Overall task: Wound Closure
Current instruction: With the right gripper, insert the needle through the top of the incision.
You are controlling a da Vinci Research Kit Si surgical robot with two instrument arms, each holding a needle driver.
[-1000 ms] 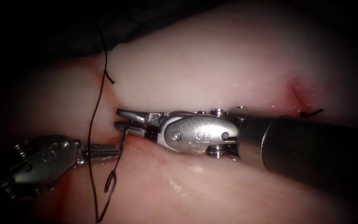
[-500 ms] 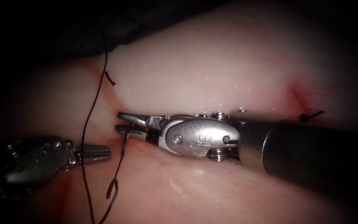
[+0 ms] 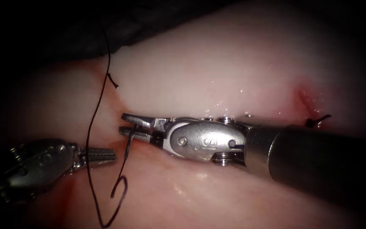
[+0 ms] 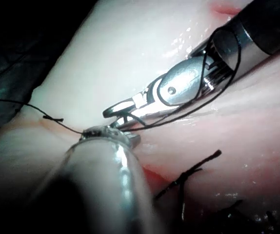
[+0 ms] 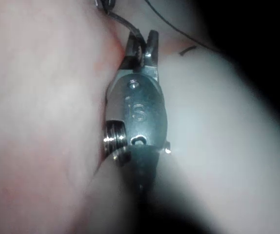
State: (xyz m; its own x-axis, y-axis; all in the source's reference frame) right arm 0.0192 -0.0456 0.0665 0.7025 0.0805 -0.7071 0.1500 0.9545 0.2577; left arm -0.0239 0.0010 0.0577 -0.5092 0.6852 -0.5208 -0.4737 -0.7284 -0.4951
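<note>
Needle [image 3: 128,142] held near one end by the right pincer [image 3: 128,124] over the cut [image 3: 157,154], left pincer [image 3: 111,155] closed on nothing, just left of it, thread [image 3: 90,140] draped across the tissue [image 3: 200,72].

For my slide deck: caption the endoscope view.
Right tool holds the needle over the cut; left tool shut, empty, beside thread.

Two tools [image 3: 128,124] [image 3: 102,154], one needle [image 3: 127,144], one thread [image 3: 90,127], one tissue [image 3: 217,63].
</note>
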